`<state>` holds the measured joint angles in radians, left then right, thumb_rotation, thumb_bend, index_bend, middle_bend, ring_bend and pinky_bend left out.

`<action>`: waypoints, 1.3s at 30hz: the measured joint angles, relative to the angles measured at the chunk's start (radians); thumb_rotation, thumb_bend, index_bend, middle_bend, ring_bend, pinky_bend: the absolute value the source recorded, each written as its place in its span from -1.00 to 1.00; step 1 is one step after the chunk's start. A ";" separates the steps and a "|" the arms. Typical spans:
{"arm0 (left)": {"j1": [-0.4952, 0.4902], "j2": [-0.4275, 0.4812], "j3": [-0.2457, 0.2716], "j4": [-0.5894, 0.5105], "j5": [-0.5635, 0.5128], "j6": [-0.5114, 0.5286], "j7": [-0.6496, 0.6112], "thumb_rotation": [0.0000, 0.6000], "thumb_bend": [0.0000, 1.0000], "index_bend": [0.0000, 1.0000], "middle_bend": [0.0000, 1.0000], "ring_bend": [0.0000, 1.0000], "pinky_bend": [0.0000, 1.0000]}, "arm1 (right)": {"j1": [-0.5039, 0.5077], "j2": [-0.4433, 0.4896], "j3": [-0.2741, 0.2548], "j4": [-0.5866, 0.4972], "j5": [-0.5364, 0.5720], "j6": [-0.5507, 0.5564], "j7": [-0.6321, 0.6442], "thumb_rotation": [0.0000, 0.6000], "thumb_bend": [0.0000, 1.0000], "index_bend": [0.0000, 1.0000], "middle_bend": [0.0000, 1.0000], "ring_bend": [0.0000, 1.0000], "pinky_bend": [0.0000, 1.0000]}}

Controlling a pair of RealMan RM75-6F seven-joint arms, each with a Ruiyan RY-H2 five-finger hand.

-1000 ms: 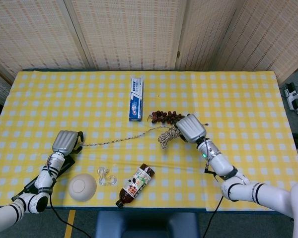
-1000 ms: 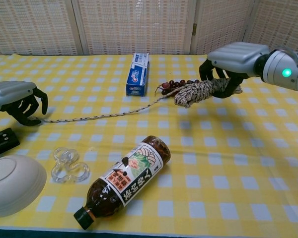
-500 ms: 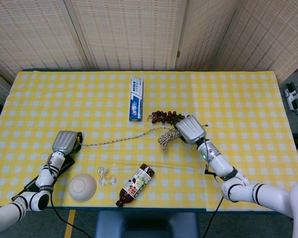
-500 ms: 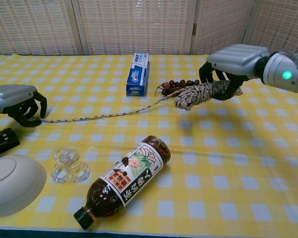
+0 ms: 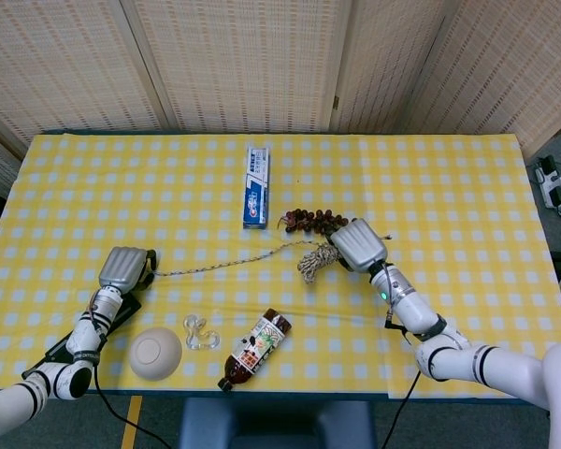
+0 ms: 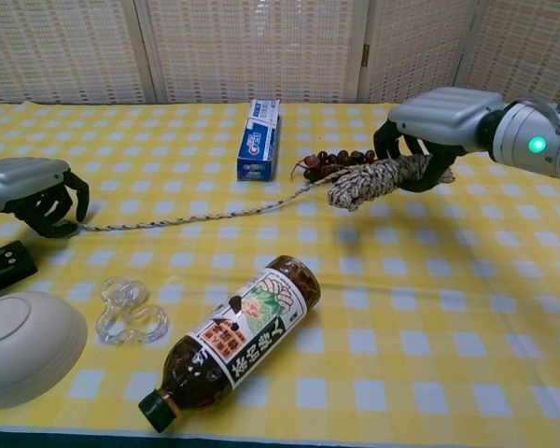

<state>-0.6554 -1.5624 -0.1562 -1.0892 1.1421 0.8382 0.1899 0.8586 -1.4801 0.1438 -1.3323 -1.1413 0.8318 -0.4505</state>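
Item: rope (image 6: 196,217), one length. We find its bundled end (image 6: 378,177) gripped in our right hand (image 6: 427,140) and held above the checked cloth (image 6: 467,308), its free end pinched in our curled left hand (image 6: 39,198). We judge it drawn out nearly straight, the bundle not yet unwound. Nearby: grapes (image 6: 336,159), toothpaste box (image 6: 259,140), bottle (image 6: 233,341), bowl (image 6: 23,347), clear hook (image 6: 129,313).

Speckled rope (image 6: 205,216), slightly slack, right end bundled.
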 measured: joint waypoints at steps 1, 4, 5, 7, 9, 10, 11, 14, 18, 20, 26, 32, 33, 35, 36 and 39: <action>-0.001 0.000 0.000 0.000 -0.002 -0.001 0.001 1.00 -0.12 0.11 0.62 0.52 0.52 | 0.000 0.000 0.000 0.001 0.000 0.000 0.001 1.00 -0.22 0.48 0.16 0.21 0.00; -0.003 -0.003 0.001 0.005 -0.011 -0.009 0.005 1.00 -0.11 0.12 0.62 0.52 0.52 | 0.000 -0.001 -0.001 0.003 -0.001 0.001 0.005 1.00 -0.22 0.48 0.16 0.21 0.00; -0.004 -0.005 0.000 0.008 -0.014 -0.011 0.006 1.00 -0.11 0.12 0.62 0.52 0.52 | 0.000 -0.001 -0.001 0.004 -0.002 0.001 0.006 1.00 -0.22 0.48 0.16 0.21 0.00; -0.004 -0.006 0.001 0.010 -0.016 -0.012 0.006 1.00 -0.10 0.14 0.62 0.52 0.52 | 0.000 0.000 -0.001 0.005 -0.002 0.001 0.009 1.00 -0.22 0.48 0.16 0.21 0.00; -0.004 -0.008 0.001 0.013 -0.016 -0.012 0.006 1.00 -0.09 0.15 0.62 0.52 0.52 | 0.000 0.000 -0.002 0.006 -0.002 0.001 0.010 1.00 -0.22 0.48 0.16 0.21 0.00; -0.004 -0.008 0.001 0.014 -0.016 -0.011 0.005 1.00 -0.09 0.16 0.62 0.53 0.52 | 0.000 -0.001 -0.002 0.007 -0.002 0.001 0.011 1.00 -0.22 0.48 0.16 0.21 0.00; -0.004 -0.010 0.001 0.015 -0.015 -0.009 0.001 1.00 -0.08 0.17 0.62 0.53 0.52 | 0.000 -0.001 -0.002 0.008 -0.002 0.001 0.012 1.00 -0.22 0.48 0.16 0.21 0.00; -0.004 -0.013 0.002 0.020 -0.008 -0.005 -0.010 1.00 -0.05 0.20 0.63 0.55 0.52 | 0.001 -0.004 -0.004 0.012 -0.002 -0.002 0.014 1.00 -0.22 0.48 0.16 0.21 0.00; -0.006 -0.015 0.003 0.024 -0.005 -0.010 -0.020 1.00 -0.01 0.24 0.64 0.55 0.52 | 0.001 -0.006 -0.006 0.016 -0.003 -0.003 0.017 1.00 -0.22 0.48 0.16 0.21 0.00; -0.007 -0.016 0.004 0.027 -0.003 -0.012 -0.022 1.00 0.01 0.26 0.65 0.55 0.52 | 0.001 -0.007 -0.006 0.016 -0.004 -0.002 0.021 1.00 -0.22 0.48 0.16 0.21 0.00; -0.002 -0.002 -0.002 0.009 0.017 0.012 -0.060 1.00 0.05 0.29 0.68 0.58 0.52 | -0.006 -0.003 -0.004 0.005 -0.022 0.006 0.064 1.00 -0.22 0.52 0.20 0.25 0.05; 0.007 0.081 -0.027 -0.104 0.056 0.059 -0.133 1.00 0.05 0.30 0.69 0.59 0.53 | -0.018 0.017 0.005 -0.052 -0.093 0.032 0.190 1.00 -0.22 0.61 0.31 0.38 0.21; 0.008 0.099 -0.032 -0.129 0.062 0.065 -0.145 1.00 0.05 0.30 0.69 0.59 0.53 | -0.020 0.022 0.007 -0.069 -0.117 0.039 0.221 1.00 -0.22 0.62 0.33 0.40 0.25; 0.009 0.145 -0.046 -0.193 0.074 0.078 -0.171 1.00 0.05 0.30 0.69 0.59 0.53 | -0.022 0.028 0.008 -0.098 -0.154 0.050 0.264 1.00 -0.22 0.64 0.37 0.46 0.30; 0.009 0.166 -0.052 -0.222 0.078 0.082 -0.180 1.00 0.05 0.30 0.69 0.59 0.53 | -0.022 0.030 0.009 -0.117 -0.177 0.057 0.284 1.00 -0.22 0.65 0.39 0.49 0.33; 0.006 0.238 -0.077 -0.323 0.087 0.089 -0.204 1.00 0.05 0.30 0.68 0.59 0.53 | -0.010 0.024 0.014 -0.159 -0.206 0.060 0.294 1.00 -0.22 0.68 0.45 0.59 0.45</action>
<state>-0.6498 -1.3241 -0.2337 -1.4125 1.2289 0.9272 -0.0145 0.8482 -1.4565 0.1577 -1.4913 -1.3469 0.8919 -0.1568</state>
